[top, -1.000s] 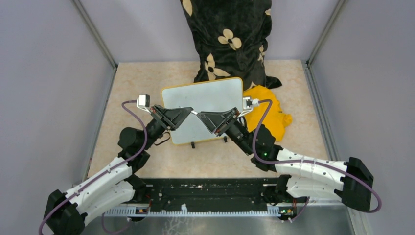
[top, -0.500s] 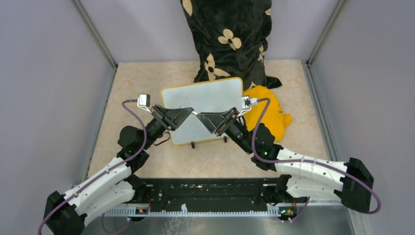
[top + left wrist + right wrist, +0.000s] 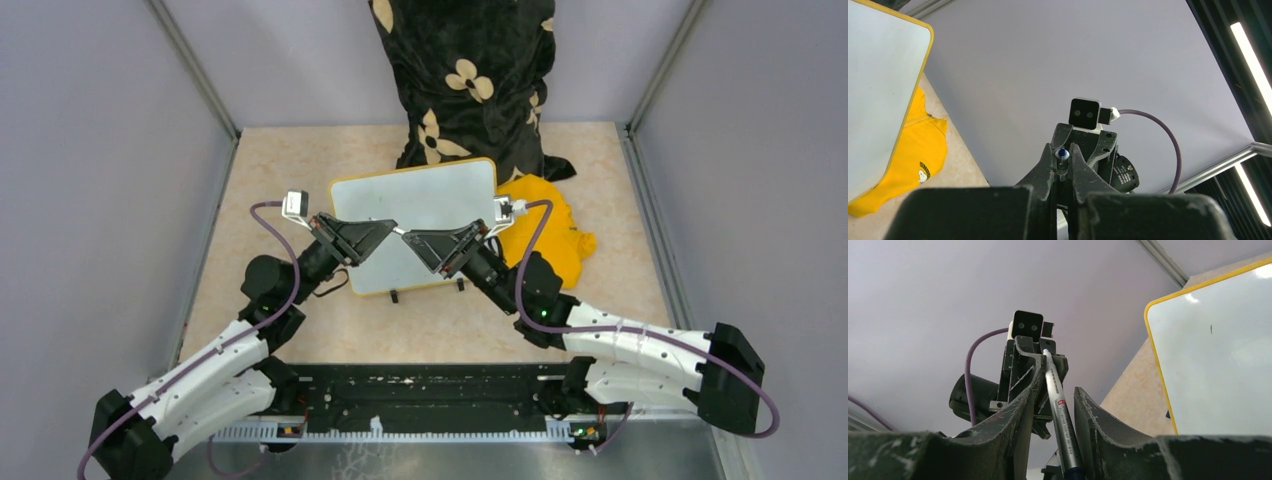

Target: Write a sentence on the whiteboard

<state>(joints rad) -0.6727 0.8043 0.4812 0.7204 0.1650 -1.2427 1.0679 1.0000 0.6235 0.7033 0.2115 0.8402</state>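
Observation:
The whiteboard lies flat mid-table, glossy white with a yellow frame. It also shows in the left wrist view and the right wrist view. No sentence shows on it, only a tiny dark speck. Both grippers meet tip to tip above its near half. My left gripper is shut on one end of a silver marker. The marker runs back between the fingers of my right gripper, whose jaws stand wider apart than the barrel.
A yellow cloth lies against the board's right edge. A black flowered cloth hangs at the back. Two small black clips sit on the board's near edge. Grey walls close in left, right and back.

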